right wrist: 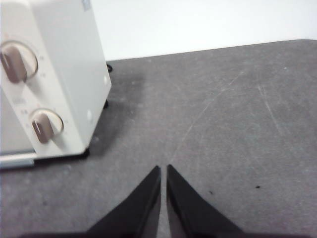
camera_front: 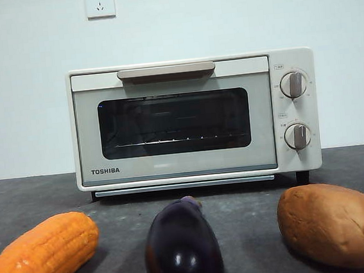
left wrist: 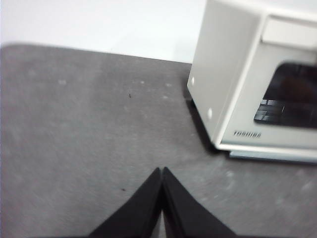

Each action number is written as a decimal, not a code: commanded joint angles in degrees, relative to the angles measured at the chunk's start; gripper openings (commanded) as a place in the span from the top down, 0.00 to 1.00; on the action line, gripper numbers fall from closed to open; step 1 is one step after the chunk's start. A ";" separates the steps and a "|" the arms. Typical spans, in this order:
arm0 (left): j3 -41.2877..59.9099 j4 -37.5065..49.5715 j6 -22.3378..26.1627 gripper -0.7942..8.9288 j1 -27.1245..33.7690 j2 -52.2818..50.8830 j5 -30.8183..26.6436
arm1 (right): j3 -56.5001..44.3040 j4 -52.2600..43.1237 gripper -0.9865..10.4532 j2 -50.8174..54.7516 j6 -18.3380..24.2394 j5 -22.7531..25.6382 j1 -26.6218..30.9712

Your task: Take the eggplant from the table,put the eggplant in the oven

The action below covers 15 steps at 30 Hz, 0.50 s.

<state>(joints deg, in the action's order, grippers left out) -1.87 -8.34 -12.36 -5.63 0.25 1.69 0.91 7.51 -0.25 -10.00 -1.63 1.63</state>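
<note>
The dark-purple eggplant [camera_front: 182, 247] lies on the grey table [camera_front: 241, 214] at the front centre, its stem end pointing toward the oven [camera_front: 193, 119]. The cream Toshiba oven stands behind it with its glass door closed. In the left wrist view my left gripper [left wrist: 162, 171] is shut over bare tabletop, off the oven's [left wrist: 247, 84] left side. My right gripper [right wrist: 163, 168] is likewise shut over bare table, beside the oven's knob side [right wrist: 49, 84]. Neither gripper shows in the front view, and neither wrist view shows the eggplant.
An orange corn cob [camera_front: 42, 258] lies front left and a brown tuber [camera_front: 335, 223] front right, flanking the eggplant. A wall socket [camera_front: 99, 2] sits on the white wall behind the oven.
</note>
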 commanded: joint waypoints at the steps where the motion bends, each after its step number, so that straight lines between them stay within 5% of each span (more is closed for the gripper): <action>1: -0.04 0.66 -12.94 0.91 0.04 -0.07 0.22 | -0.15 -1.62 0.91 0.04 -6.73 -0.26 0.04; 9: -1.46 -0.31 -17.05 0.91 0.04 -0.04 2.43 | 0.98 -0.70 0.91 0.04 -11.08 -8.72 0.02; 15: -6.97 -6.32 -17.51 0.91 0.04 2.01 2.86 | 6.01 3.13 0.91 0.04 -12.22 -10.54 0.02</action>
<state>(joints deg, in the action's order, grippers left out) -7.38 -14.57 -29.39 -5.63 1.78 4.43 5.63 10.83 -0.25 -21.28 -11.99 1.61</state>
